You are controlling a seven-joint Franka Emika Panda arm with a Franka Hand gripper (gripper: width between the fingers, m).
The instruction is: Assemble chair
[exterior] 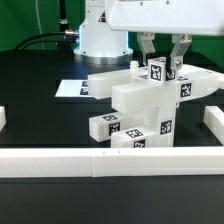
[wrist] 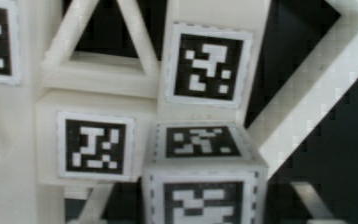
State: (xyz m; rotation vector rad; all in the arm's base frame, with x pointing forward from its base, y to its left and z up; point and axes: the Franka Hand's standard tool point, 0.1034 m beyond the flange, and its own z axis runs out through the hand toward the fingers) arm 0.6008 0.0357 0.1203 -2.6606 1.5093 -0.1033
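Note:
The partly built white chair point(exterior: 135, 100) stands mid-table, a blocky stack with black-and-white tags on its faces. My gripper point(exterior: 163, 68) comes down from above at the middle of its top, shut on a small tagged white chair block point(exterior: 158, 72) that rests against the assembly's top. In the wrist view the same block point(wrist: 202, 190) sits between my fingers point(wrist: 91, 200), with tagged panels of the chair point(wrist: 208, 62) right behind it. Whether the block is seated in the assembly is hidden. The tagged lower bars of the stack jut out to its left.
White border rails run along the front point(exterior: 90, 160), the exterior view's right point(exterior: 214, 122) and left point(exterior: 3, 118). The marker board point(exterior: 68, 89) lies flat behind the chair. The robot's base point(exterior: 100, 35) stands at the back.

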